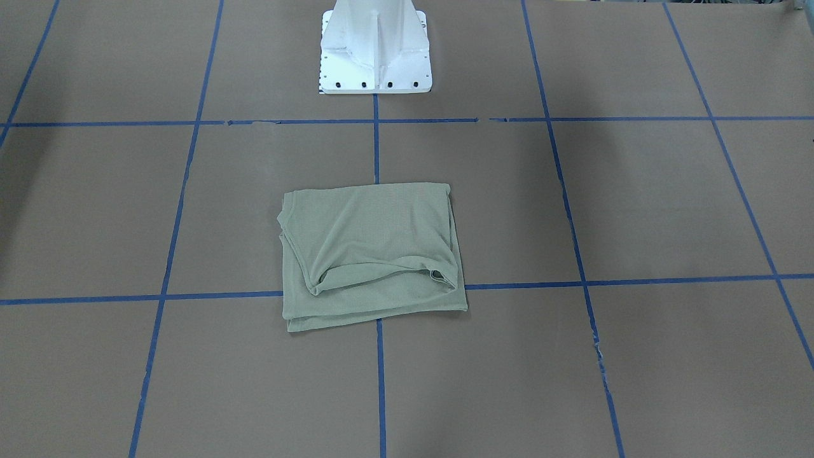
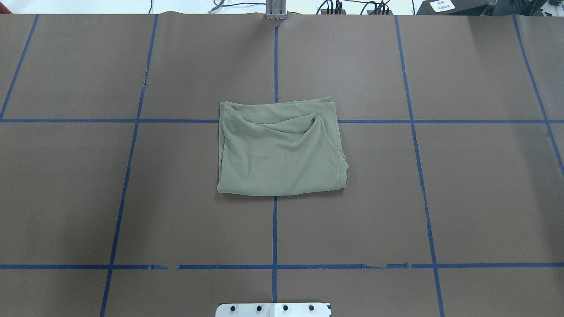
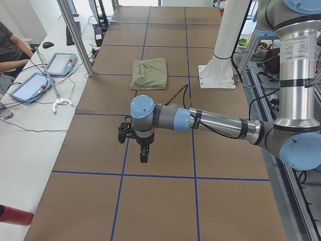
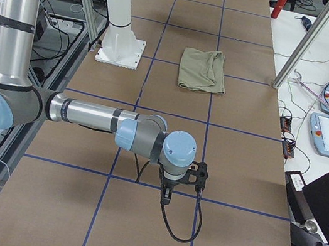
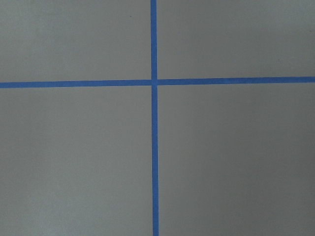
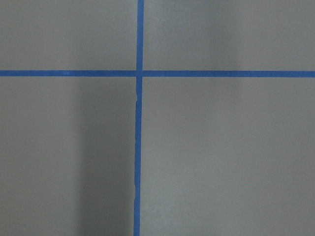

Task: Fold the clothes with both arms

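The clothes (image 1: pixel 372 254) are one pale sage-green shirt, lying as a folded rectangle at the table's centre (image 2: pixel 280 149), with soft creases across the top layer. It also shows far off in both side views (image 3: pixel 149 73) (image 4: pixel 203 70). My left arm reaches high over the table's left end, its gripper (image 3: pixel 144 156) pointing down, well away from the shirt. At the opposite end my right gripper (image 4: pixel 166 196) hangs the same way. I cannot tell whether either is open or shut. Both wrist views show only brown table and a blue tape cross.
The white pedestal base (image 1: pixel 375 51) stands behind the shirt. Blue tape lines (image 2: pixel 275 229) grid the brown table. A side bench holds tablet pendants (image 3: pixel 31 86), cables and a red cylinder (image 3: pixel 14 216), with a person's arm (image 3: pixel 12 64) nearby. A metal post (image 3: pixel 75 35) rises at the table edge.
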Available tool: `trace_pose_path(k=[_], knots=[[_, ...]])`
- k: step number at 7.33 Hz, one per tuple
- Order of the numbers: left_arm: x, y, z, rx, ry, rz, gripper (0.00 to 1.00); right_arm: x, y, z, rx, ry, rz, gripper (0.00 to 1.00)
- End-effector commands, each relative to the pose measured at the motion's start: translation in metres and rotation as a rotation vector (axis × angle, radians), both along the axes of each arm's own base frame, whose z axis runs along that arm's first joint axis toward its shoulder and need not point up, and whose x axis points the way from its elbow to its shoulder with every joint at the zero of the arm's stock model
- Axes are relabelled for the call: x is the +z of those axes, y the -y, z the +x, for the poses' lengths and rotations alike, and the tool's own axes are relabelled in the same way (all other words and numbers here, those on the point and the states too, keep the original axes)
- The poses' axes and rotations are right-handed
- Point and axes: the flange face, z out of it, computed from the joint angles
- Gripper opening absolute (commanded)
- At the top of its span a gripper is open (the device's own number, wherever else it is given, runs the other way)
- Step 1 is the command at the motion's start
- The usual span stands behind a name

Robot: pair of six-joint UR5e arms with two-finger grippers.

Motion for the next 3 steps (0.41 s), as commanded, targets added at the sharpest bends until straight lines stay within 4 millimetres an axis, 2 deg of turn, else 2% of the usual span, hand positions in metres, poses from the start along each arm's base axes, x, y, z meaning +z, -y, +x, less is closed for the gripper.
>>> trace_pose_path(k=[1,3], knots=[[0.0026,-0.0006,0.0,0.001,0.0,-0.004,1.0,0.0002,-0.0002,-0.0001,0.0,0.001,0.0,1.0],[0.0041,-0.0006,-0.0007,-0.001,0.001,-0.008,1.0,-0.0019,0.0019,0.0008,0.001,0.0,0.004,1.0]])
